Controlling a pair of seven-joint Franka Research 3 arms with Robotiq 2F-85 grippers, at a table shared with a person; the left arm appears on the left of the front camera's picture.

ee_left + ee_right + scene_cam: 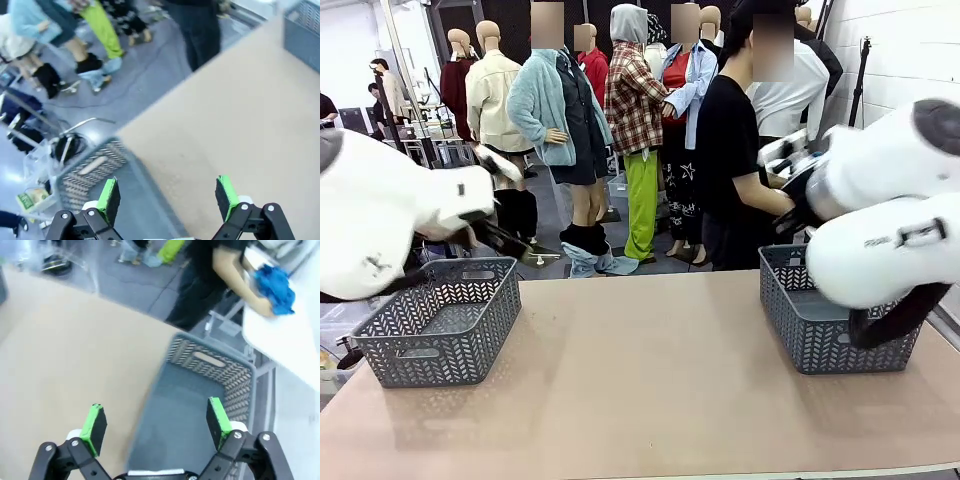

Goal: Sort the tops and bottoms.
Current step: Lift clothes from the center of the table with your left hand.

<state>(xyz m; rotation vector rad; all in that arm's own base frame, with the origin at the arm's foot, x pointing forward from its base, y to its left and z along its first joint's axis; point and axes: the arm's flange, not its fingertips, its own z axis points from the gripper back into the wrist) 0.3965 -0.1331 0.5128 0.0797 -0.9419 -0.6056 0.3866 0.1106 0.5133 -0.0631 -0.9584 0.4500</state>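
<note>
- Right wrist view: we are quickly moving our right gripper [156,422], jaws apart, high near the right basket [210,385].
- We are quickly moving the left gripper [166,196], jaws apart, high near the left basket [85,172].
- A person [210,270] is gathering the blue shirt [275,282] on a side table [290,340] beyond.

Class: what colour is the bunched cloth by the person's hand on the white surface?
Bright blue. The cloth shows best in the right wrist view.

The right arm [880,250] hid the right basket's [800,325] right side. The blue cloth [275,282] at the person's hand [261,305] was blurred; garment type indeterminate. The left basket [92,167] was blurred, its near end cut off.
</note>
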